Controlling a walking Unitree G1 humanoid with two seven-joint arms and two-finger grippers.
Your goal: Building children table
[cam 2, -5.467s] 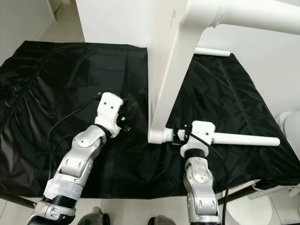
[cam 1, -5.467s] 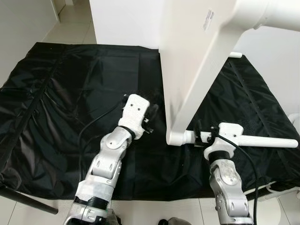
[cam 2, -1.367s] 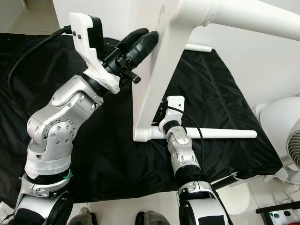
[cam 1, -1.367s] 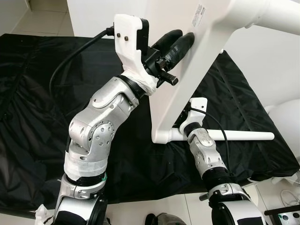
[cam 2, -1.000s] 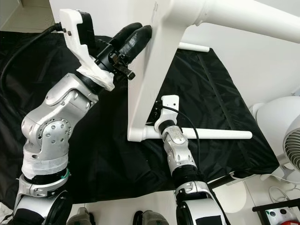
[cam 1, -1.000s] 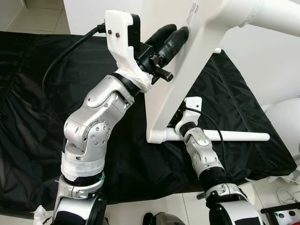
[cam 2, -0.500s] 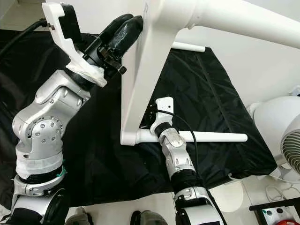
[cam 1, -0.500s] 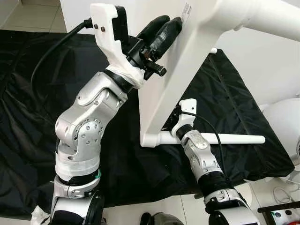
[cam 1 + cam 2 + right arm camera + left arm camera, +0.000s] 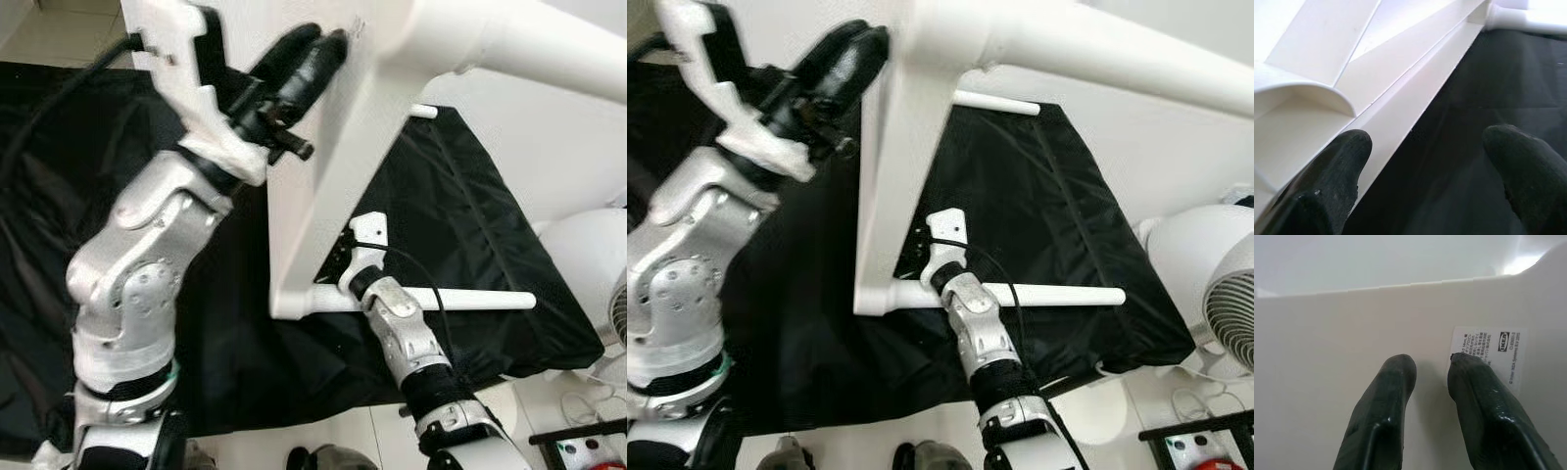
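The right gripper [image 9: 345, 257] sits low by the near end of the white children's table top [image 9: 323, 147], which stands tilted up on its edge over a black sheet [image 9: 460, 225] spread on a raised table. In the right wrist view its two black fingers [image 9: 1334, 171] are spread wide and hold nothing: one rests just beside the smooth white rim and ribbed underside of the table top, the other hangs over the glossy, wrinkled black sheet. A round white table leg [image 9: 460, 300] lies flat on the sheet near its right edge, running out sideways from the lower corner of the table top, and the right gripper is just above where they meet. Higher up, the left gripper [image 9: 309, 61] is raised against the flat matte face of the table top. In the left wrist view its fingers [image 9: 1386, 396] are a narrow gap apart with the tips pressed on the panel, one tip touching a small printed label [image 9: 1488, 355]; they clasp nothing. A second thick white leg [image 9: 529, 49] sticks out from the top's upper end. Beyond the sheet's far right corner sits a white fan [image 9: 1215, 294].
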